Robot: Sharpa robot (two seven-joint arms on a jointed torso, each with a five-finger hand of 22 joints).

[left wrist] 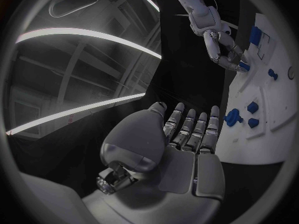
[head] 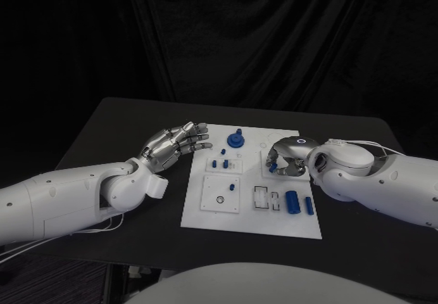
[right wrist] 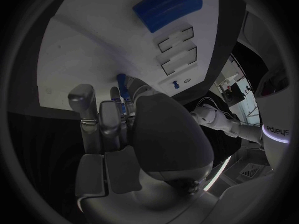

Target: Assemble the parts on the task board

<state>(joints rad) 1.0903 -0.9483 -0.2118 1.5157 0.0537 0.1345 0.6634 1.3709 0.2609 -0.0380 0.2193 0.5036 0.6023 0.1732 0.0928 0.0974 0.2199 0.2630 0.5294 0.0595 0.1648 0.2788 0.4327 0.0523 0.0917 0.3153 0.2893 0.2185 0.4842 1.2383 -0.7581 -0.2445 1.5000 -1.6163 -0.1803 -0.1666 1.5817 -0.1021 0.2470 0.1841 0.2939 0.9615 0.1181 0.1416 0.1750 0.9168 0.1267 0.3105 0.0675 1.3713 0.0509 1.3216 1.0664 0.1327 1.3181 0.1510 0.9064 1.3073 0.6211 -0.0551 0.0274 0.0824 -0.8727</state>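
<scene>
The white task board [head: 206,215] lies in the middle of the black table. My right hand [head: 288,158] is curled down over the board's far right part and pinches a small blue peg [head: 272,166] [right wrist: 121,83] between thumb and fingers, its tip clear of the board. The left wrist view shows the right hand [left wrist: 222,49] gripping that peg [left wrist: 243,66]. My left hand [head: 173,147] [left wrist: 184,144] hovers at the board's left edge, fingers stretched out and holding nothing. A blue knob [head: 237,139] stands at the far edge, with small blue pegs [head: 221,164] nearer.
A blue cylinder [head: 292,201] [right wrist: 167,6] and a blue bar [head: 309,205] lie at the board's right side beside two rectangular slots [head: 268,199]. A ring-shaped hole [head: 220,200] sits in the near-left block. The black table [head: 109,126] extends round the board.
</scene>
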